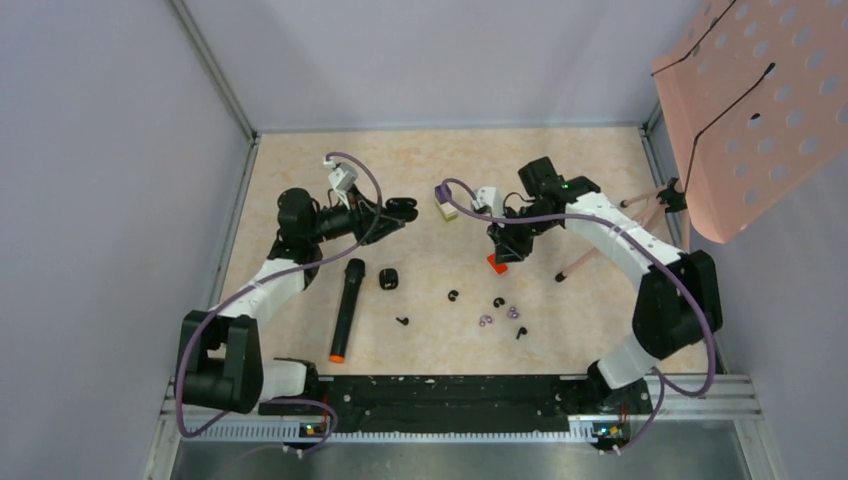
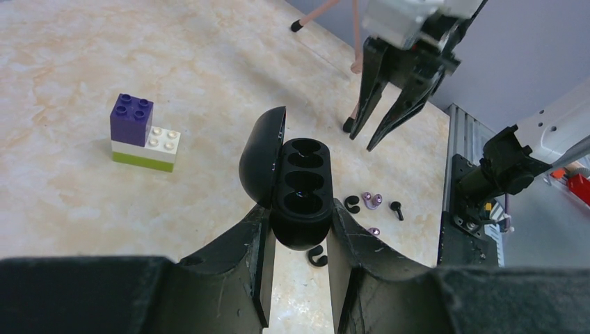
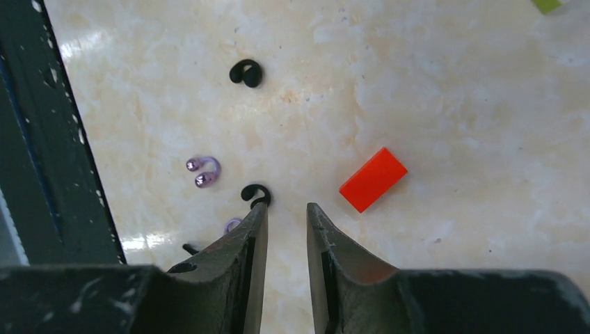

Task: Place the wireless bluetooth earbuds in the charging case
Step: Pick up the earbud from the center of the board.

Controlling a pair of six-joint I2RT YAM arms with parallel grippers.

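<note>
From your mic [image 1: 346,308], the case [image 1: 402,208] is behind and right; the earbuds [image 1: 453,296] lie scattered to its right; the bricks [image 1: 443,203] farther back right.

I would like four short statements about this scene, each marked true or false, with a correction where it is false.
1. The left claw holds the charging case with its lid open. True.
2. The case already contains earbuds. False: its wells look empty, and the black earbud pieces lie on the table.
3. The right claw grips the red block. False: nothing is between its fingers, and the block lies beside it.
4. A black microphone with an orange end lies on the table. True.
</note>
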